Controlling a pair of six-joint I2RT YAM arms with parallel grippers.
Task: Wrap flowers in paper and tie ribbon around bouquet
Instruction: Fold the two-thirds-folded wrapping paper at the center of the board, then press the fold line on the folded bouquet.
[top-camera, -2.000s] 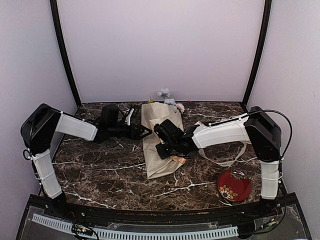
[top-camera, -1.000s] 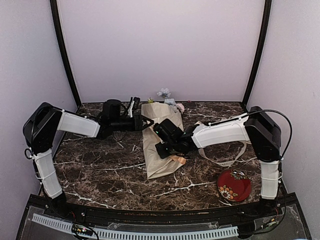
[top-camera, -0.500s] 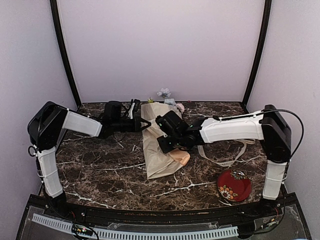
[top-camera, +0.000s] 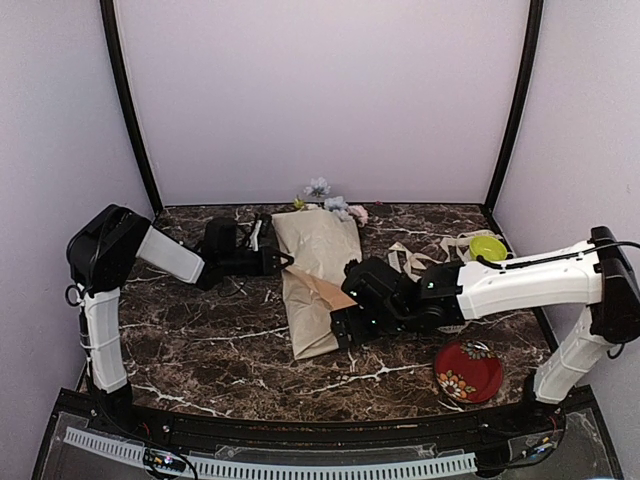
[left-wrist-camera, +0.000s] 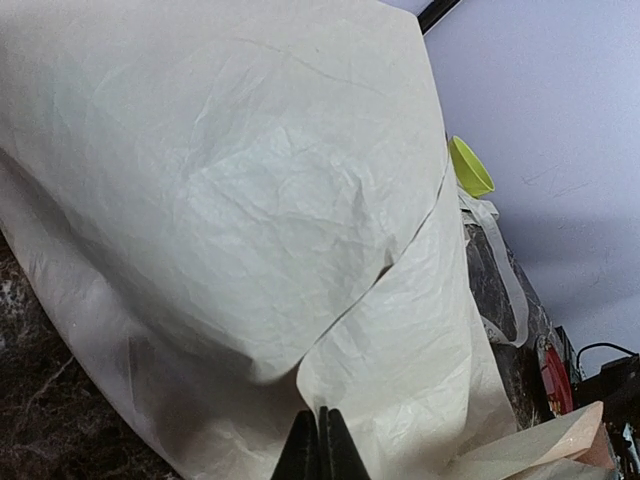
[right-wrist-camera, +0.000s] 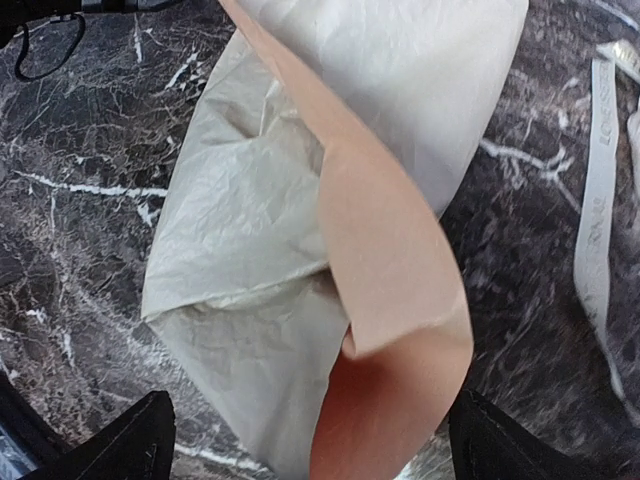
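Flowers (top-camera: 333, 206) only in top view

Top view: the paper (top-camera: 318, 250) is lying mid-frame on the table (top-camera: 200, 340), running upper centre to lower centre, the flowers (top-camera: 330, 205) sticking out past its upper end. The ribbon (top-camera: 410, 258) is lying just right of it, the bowl (top-camera: 488, 247) sitting further right, the dish (top-camera: 468, 372) at lower right. The left gripper (top-camera: 285, 261) is sitting at the paper's upper-left edge, the right gripper (top-camera: 338, 325) at its lower-right edge.
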